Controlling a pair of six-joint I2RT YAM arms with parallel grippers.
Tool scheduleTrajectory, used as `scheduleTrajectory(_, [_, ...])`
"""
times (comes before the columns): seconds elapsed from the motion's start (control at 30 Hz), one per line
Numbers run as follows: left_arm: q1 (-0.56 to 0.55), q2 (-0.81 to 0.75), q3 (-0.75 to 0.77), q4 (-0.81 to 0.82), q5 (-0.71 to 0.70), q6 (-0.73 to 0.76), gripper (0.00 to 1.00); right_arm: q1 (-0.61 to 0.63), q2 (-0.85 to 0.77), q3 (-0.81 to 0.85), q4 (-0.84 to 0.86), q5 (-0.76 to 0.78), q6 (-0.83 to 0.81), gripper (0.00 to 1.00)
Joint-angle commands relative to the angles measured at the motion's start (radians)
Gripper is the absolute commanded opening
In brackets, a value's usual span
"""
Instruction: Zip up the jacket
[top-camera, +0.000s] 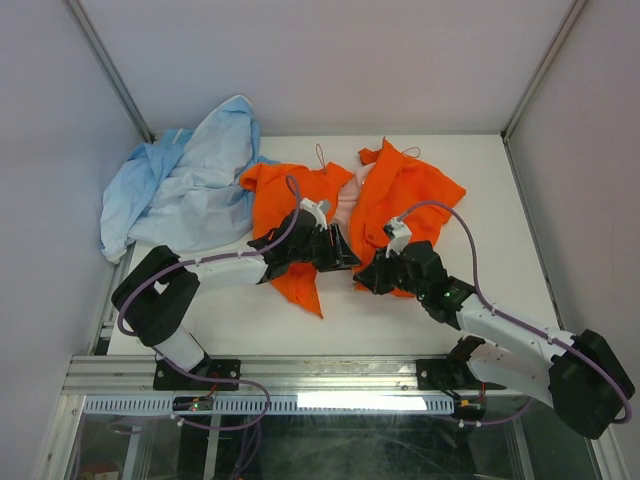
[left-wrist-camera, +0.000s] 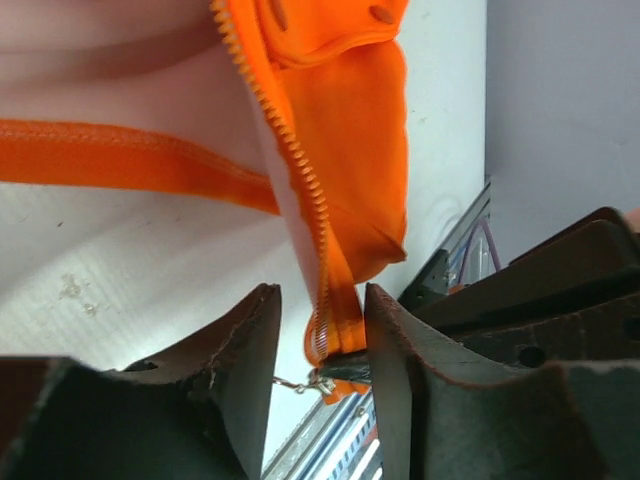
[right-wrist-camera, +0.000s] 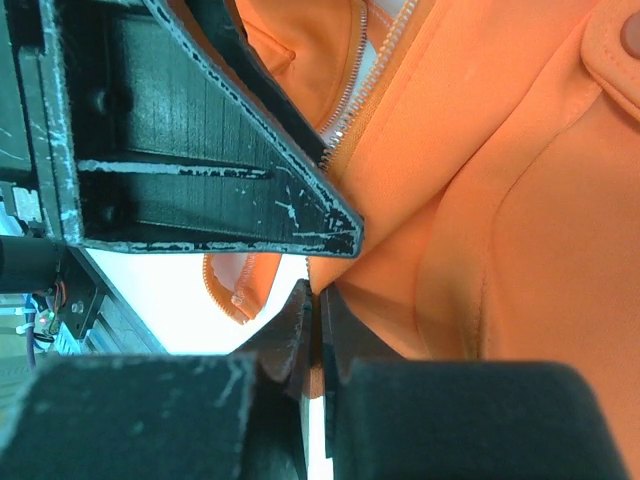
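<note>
The white table (top-camera: 400, 330) stood inside plain pale grey walls (top-camera: 320, 60), with a metal rail (top-camera: 300, 372) running along its 6 o'clock edge where both arm bases were bolted. The jacket (top-camera: 410, 195) lay open near the table's middle, toward 12 o'clock. Its two orange panels were spread apart and the pink lining (top-camera: 350, 200) showed between them. A crumpled light blue cloth (top-camera: 190, 195) sat at about 9 o'clock from the jacket, touching its left panel. The left gripper (top-camera: 345, 252) hovered at the 6 o'clock end of the right panel's inner edge. In the left wrist view its fingers (left-wrist-camera: 245, 360) stood a narrow gap apart, and the lower end of the zipper (left-wrist-camera: 300, 170) hung between them, with orange fabric against one finger only. The right gripper (top-camera: 362, 280) sat just beside it at about 4 o'clock. In the right wrist view its fingers (right-wrist-camera: 295, 335) were pressed almost together, and the jacket's edge appeared pinched at their tips. Purple cables (top-camera: 470, 240) looped over both arms.
</note>
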Motion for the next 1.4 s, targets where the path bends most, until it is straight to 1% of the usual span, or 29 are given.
scheduleTrajectory(0.0, [0.007,-0.001,0.014,0.139,0.049,-0.027,0.28,0.001,-0.029,-0.006,0.108,-0.022,0.02,0.0])
scheduleTrajectory(0.03, [0.008,0.0,0.014,0.144,0.057,-0.024,0.2,0.0,-0.028,-0.006,0.108,-0.021,0.018,0.0])
scheduleTrajectory(0.07, [0.007,-0.001,0.014,0.148,0.06,-0.019,0.14,0.0,-0.028,-0.008,0.107,-0.02,0.017,0.02])
scheduleTrajectory(0.13, [0.007,-0.019,-0.005,0.171,0.06,-0.009,0.01,-0.003,-0.032,-0.009,0.091,-0.018,0.006,0.1])
scheduleTrajectory(0.2, [0.007,-0.046,-0.024,0.186,0.045,0.006,0.0,-0.017,-0.04,-0.009,0.066,-0.023,-0.011,0.16])
scheduleTrajectory(0.33, [0.002,-0.095,-0.044,0.188,0.016,0.061,0.0,-0.059,-0.053,-0.011,0.055,-0.083,-0.032,0.31])
scheduleTrajectory(0.4, [-0.004,-0.113,-0.046,0.187,0.004,0.08,0.0,-0.064,-0.052,-0.009,0.062,-0.099,-0.034,0.36])
scheduleTrajectory(0.63, [-0.04,-0.153,-0.04,0.173,-0.053,0.13,0.0,-0.068,-0.01,0.007,0.081,-0.154,-0.041,0.41])
scheduleTrajectory(0.83, [-0.068,-0.156,-0.027,0.167,-0.086,0.138,0.0,-0.068,0.0,-0.011,0.109,-0.135,-0.035,0.44])
scheduleTrajectory(0.87, [-0.073,-0.156,-0.025,0.167,-0.091,0.14,0.0,-0.068,0.0,-0.013,0.113,-0.129,-0.035,0.44])
scheduleTrajectory(0.97, [-0.082,-0.159,-0.017,0.156,-0.104,0.155,0.0,-0.067,0.004,-0.016,0.121,-0.134,-0.049,0.33])
scheduleTrajectory(1.03, [-0.085,-0.168,-0.017,0.14,-0.12,0.166,0.0,-0.069,0.005,-0.019,0.133,-0.154,-0.06,0.22])
scheduleTrajectory(1.13, [-0.084,-0.181,-0.023,0.124,-0.145,0.182,0.0,-0.071,0.004,-0.031,0.159,-0.182,-0.069,0.03])
scheduleTrajectory(1.17, [-0.084,-0.181,-0.024,0.116,-0.152,0.187,0.02,-0.073,0.001,-0.039,0.178,-0.192,-0.07,0.0])
scheduleTrajectory(1.23, [-0.085,-0.228,-0.033,0.105,-0.165,0.198,0.13,-0.083,-0.013,-0.064,0.23,-0.216,-0.068,0.0])
scheduleTrajectory(1.3, [-0.084,-0.258,-0.055,0.104,-0.18,0.208,0.28,-0.1,-0.029,-0.089,0.287,-0.251,-0.06,0.0])
scheduleTrajectory(1.37, [-0.084,-0.29,-0.084,0.104,-0.194,0.226,0.38,-0.118,-0.047,-0.112,0.346,-0.275,-0.057,0.0])
